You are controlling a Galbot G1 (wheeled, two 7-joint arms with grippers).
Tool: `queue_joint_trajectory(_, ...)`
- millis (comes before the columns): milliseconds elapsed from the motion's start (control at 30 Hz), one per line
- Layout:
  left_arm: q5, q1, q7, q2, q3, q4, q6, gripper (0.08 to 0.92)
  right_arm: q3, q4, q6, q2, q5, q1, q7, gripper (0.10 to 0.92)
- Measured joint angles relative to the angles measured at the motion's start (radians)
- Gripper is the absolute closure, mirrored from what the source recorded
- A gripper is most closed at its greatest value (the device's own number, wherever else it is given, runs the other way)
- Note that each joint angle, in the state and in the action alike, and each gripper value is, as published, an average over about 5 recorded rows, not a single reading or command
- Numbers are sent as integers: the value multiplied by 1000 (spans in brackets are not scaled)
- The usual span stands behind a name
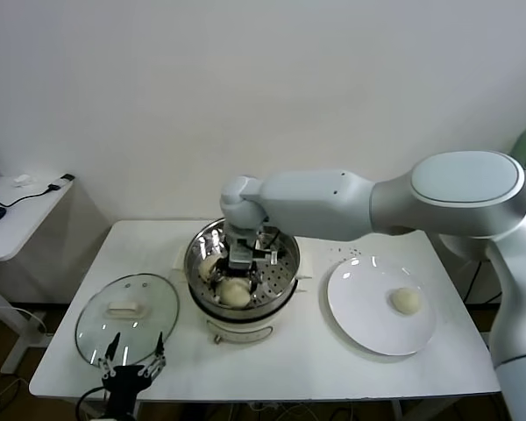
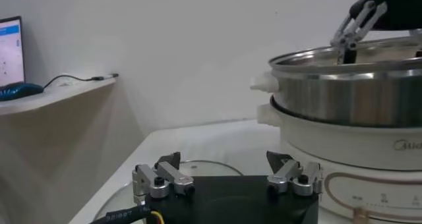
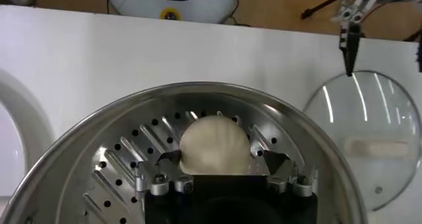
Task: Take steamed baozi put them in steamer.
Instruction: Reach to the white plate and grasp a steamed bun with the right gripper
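Counting the small round cream-white dough buns gave three in plain sight: two in the round shiny steel steamer (image 1: 285,263) and one on the flat white round plate (image 1: 359,316). A possible further bun under the right arm could not be made out. Of the two in the pot, one bun (image 1: 234,292) lay on the perforated tray toward the robot and another bun (image 1: 210,264) lay beside it nearer the pot's left wall. The lone bun (image 1: 407,301) sat toward the plate's right half, well apart from the steamer. The right claw (image 3: 220,157) hung inside the pot with its jaws spread, released, one finger on either side of the near bun without pinching it. The left claw (image 1: 133,353) waited well above the near left edge of the white surface (image 1: 333,368), jaws spread and holding nothing, by the near edge of the round glass lid (image 1: 158,303) with its white handle. Grey lettering on the steamer's white base was cut off and unreadable.
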Motion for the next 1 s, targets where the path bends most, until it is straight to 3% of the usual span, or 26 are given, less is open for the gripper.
queue_joint_trajectory(467,4,-2,0,-1,5,3,-3,177,-47,-44,-15,-154,240,192,-129,203)
queue_joint_trajectory(733,7,-6,2,-1,7,4,-2,177,-195,-1,-229,-377,357,304,-136,203)
queue_joint_trajectory(1000,7,-5,2,-2,5,12,-2,177,-288,52,-446,-591,363,283,-95,203)
